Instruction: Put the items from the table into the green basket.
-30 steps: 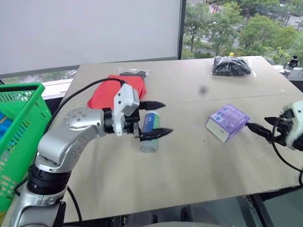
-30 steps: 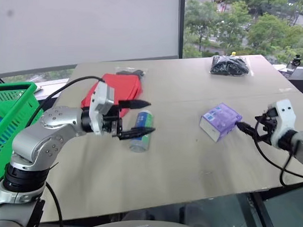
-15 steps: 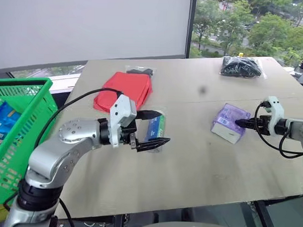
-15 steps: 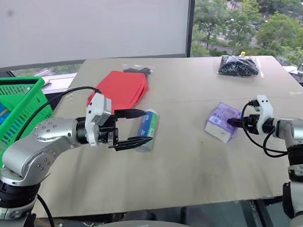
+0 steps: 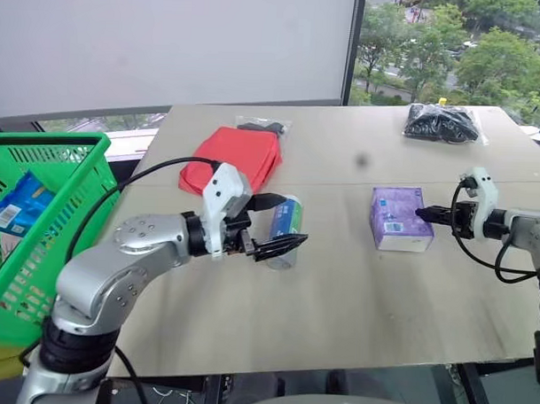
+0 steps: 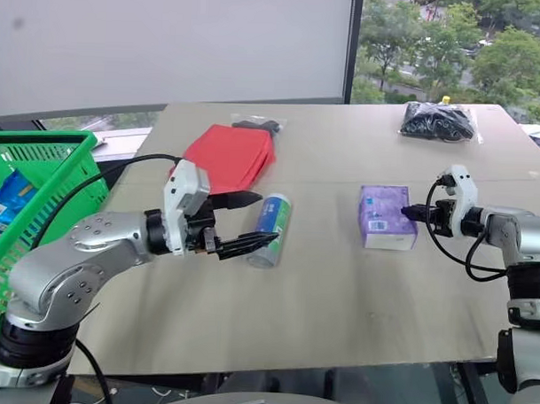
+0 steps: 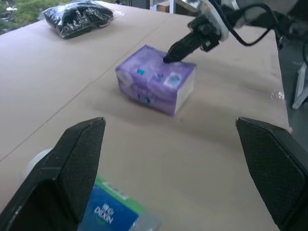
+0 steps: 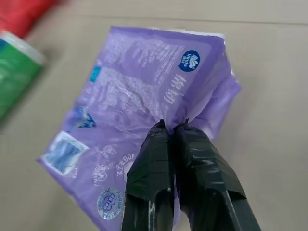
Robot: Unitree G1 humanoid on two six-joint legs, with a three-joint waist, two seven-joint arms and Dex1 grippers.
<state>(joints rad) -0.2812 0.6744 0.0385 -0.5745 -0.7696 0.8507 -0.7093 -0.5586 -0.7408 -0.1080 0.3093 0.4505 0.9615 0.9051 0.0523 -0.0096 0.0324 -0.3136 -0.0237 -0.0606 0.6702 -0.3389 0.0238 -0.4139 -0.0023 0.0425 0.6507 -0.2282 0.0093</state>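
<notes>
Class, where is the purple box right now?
In the head views the purple box lies on the table, right of the can, its wrapper pinched by the right end effector.

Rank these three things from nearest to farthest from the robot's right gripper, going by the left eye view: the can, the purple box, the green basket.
1. Purple box: at the right gripper's tips, its wrapper pinched.
2. Can: mid-table, by the left gripper.
3. Green basket: beyond the table's left edge.

basket [image 5: 72,151] left of table [image 5: 338,293]; can [image 5: 284,229] left of box [image 5: 398,218]
</notes>
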